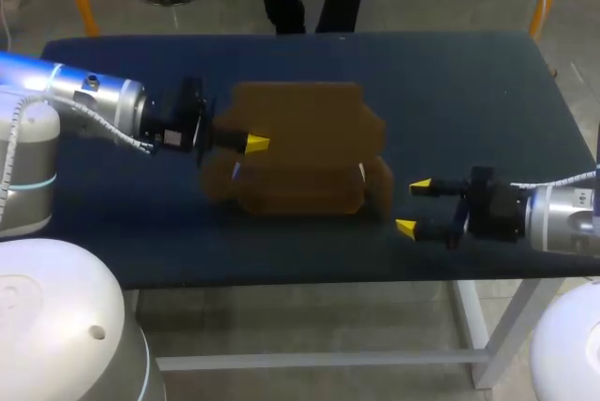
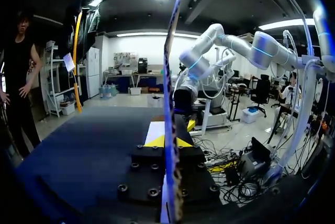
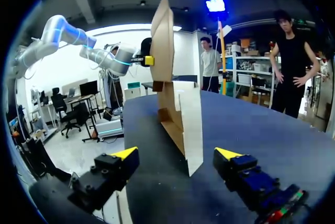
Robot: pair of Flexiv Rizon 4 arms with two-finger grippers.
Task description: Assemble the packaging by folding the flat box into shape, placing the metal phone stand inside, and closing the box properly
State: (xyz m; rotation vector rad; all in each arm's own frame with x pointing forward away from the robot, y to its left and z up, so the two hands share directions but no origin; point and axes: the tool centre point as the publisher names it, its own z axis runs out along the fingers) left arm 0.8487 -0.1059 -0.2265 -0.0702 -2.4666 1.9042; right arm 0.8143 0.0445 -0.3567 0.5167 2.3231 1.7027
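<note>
Partly folded brown cardboard box (image 1: 300, 139) in the middle of the dark blue table (image 1: 469, 92). Pinched at its left edge by the left gripper (image 1: 246, 143), yellow tips closed tight on the cardboard from both sides. Seen thin and edge-on between those tips in the left wrist view (image 2: 170, 103). Just off the box's right side, not touching it: the right gripper (image 1: 412, 206), fingers spread wide, holding nothing.
</note>
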